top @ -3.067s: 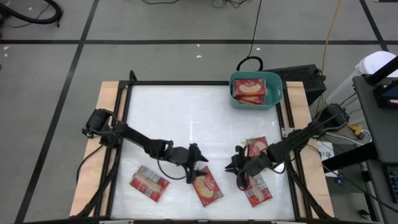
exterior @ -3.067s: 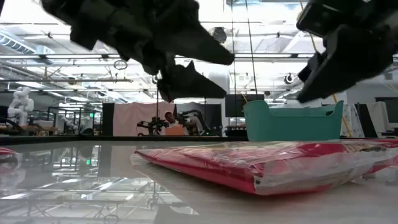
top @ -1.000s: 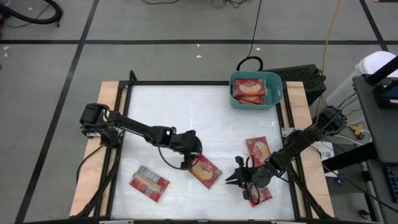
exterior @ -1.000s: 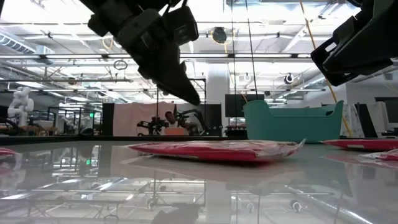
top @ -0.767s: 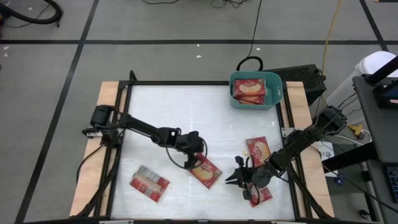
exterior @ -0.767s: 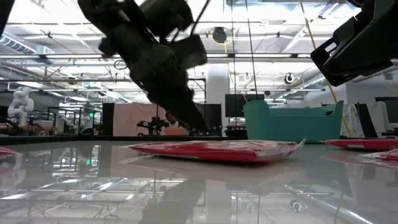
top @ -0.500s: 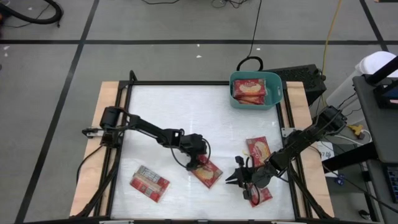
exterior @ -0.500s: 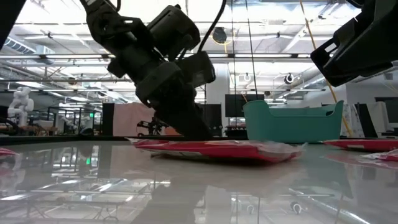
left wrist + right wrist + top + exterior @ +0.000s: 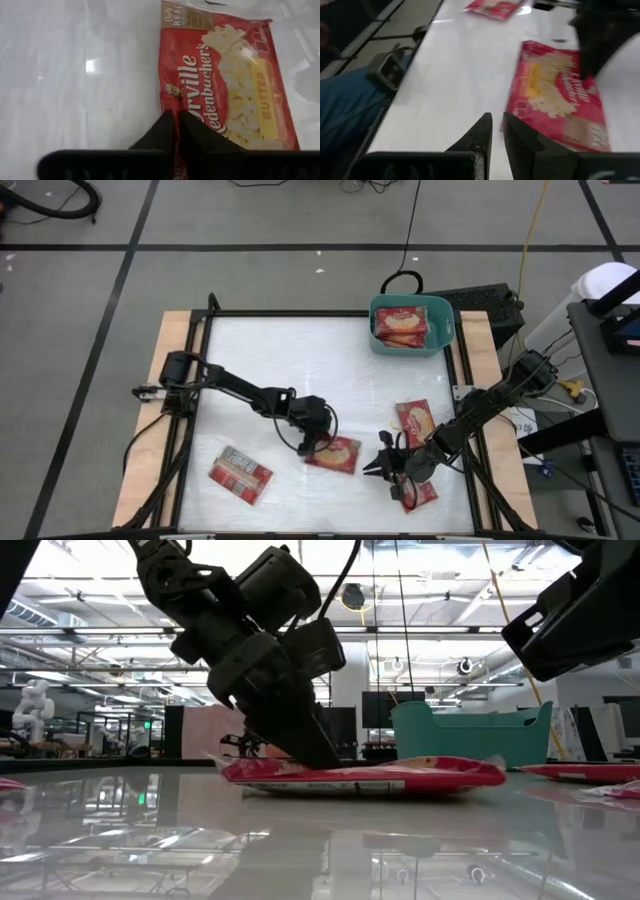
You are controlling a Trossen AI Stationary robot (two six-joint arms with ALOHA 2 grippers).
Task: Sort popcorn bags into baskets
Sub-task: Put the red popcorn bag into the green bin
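Table point(image 9: 290, 350) carries a teal basket point(image 9: 442, 340) at its far right corner, with red popcorn bags point(image 9: 402, 324) stacked inside. Left gripper point(image 9: 316, 442), near the middle of the table, is closed onto the edge of a butter popcorn bag point(image 9: 337, 455) lying flat. Right gripper point(image 9: 372, 467), just beside that bag toward the right edge, has its fingers nearly together and holds nothing. Loose bags lie at front left point(image 9: 240, 474) and front right point(image 9: 414, 419).

Four red popcorn bags point(image 9: 334, 454) flat on table; two inside teal basket point(image 9: 441, 340).
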